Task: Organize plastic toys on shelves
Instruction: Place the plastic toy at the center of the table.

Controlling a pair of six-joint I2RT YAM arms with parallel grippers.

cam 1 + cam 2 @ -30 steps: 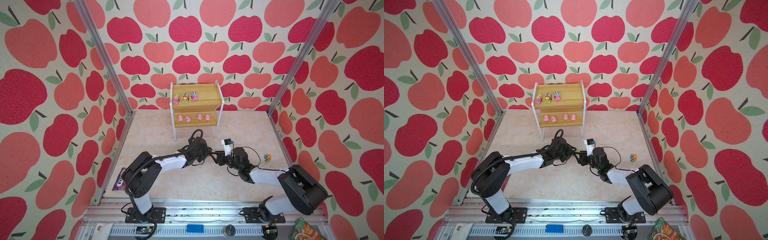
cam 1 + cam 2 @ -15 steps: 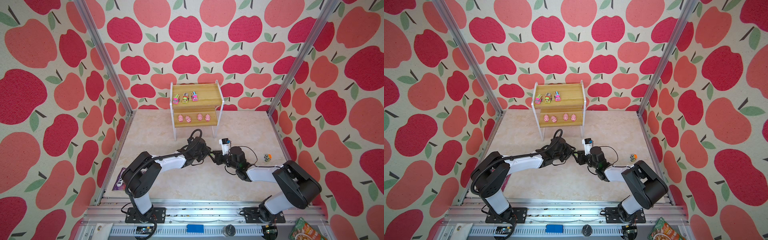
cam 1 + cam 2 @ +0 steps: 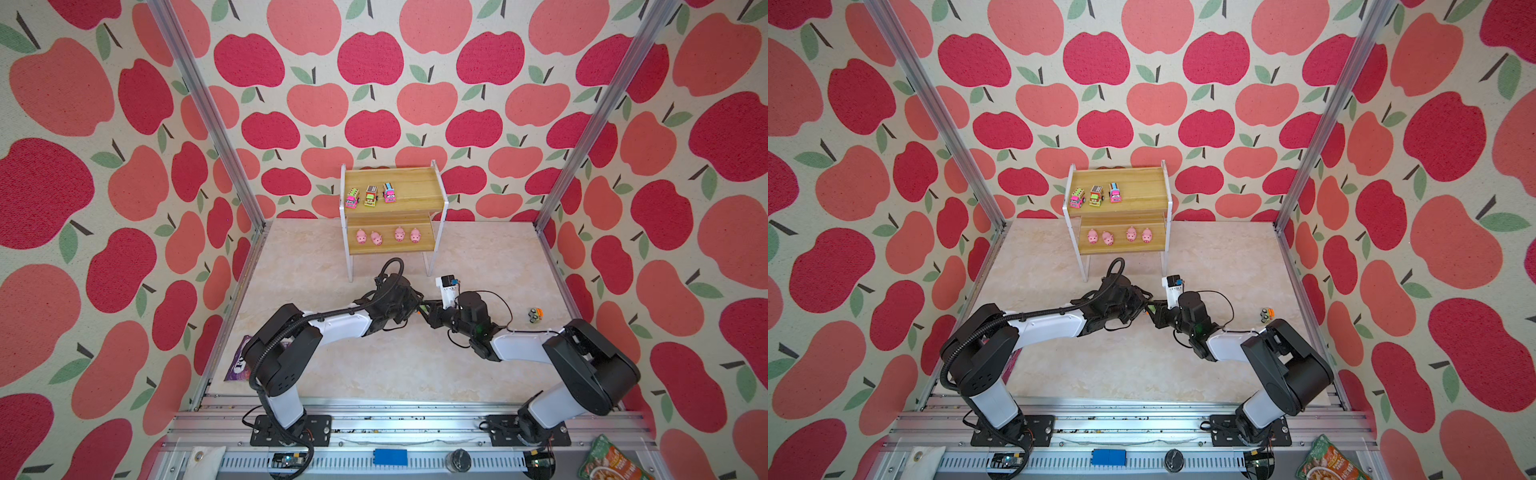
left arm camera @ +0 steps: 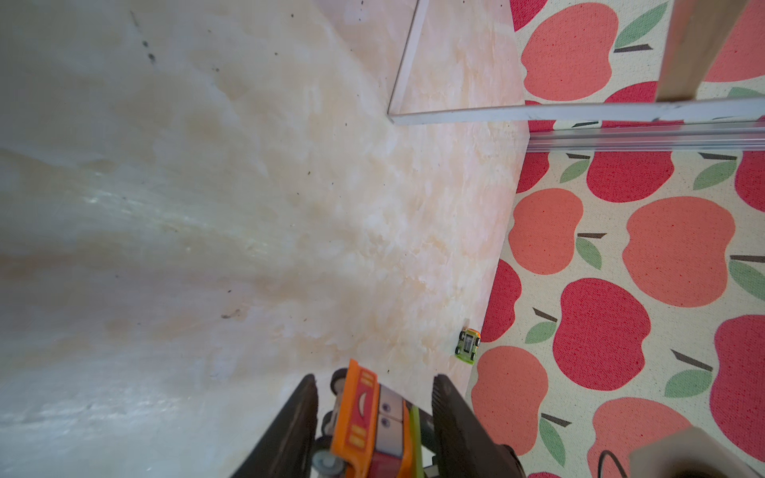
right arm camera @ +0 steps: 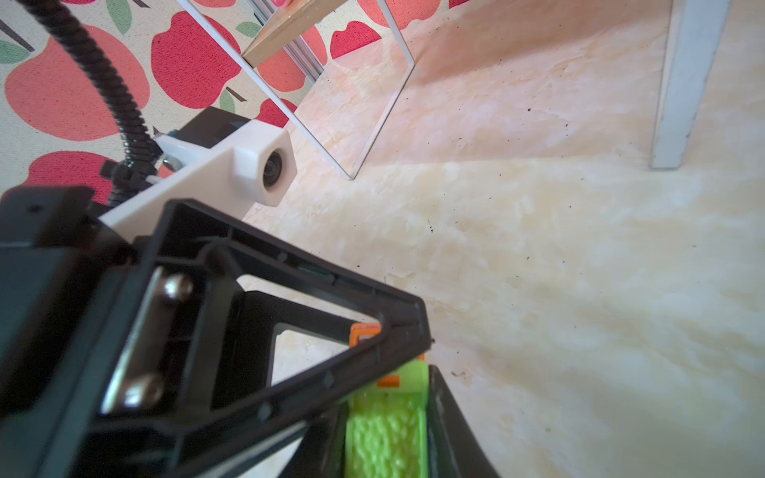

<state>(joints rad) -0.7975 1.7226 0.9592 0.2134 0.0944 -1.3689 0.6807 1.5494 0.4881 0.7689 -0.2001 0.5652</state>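
Orange-green truck (image 4: 364, 422) above the counter (image 4: 207, 207): your right gripper (image 5: 385, 397) clamped on its green bed, your left gripper (image 4: 374, 378) slightly apart around its cab.

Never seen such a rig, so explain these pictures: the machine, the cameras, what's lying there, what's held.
Two robot arms stand at the table's edge, each ending in a two-fingered claw. Both top views look down from overhead; each wrist view comes from a camera on an arm. At the back stands a two-tier rack: three toy trucks above, four pink pigs below. A small green toy car lies by the wall, a purple packet beside the left arm. The claws meet at an orange-green toy truck: the right claw grips it, the left claw stands slightly open around it.
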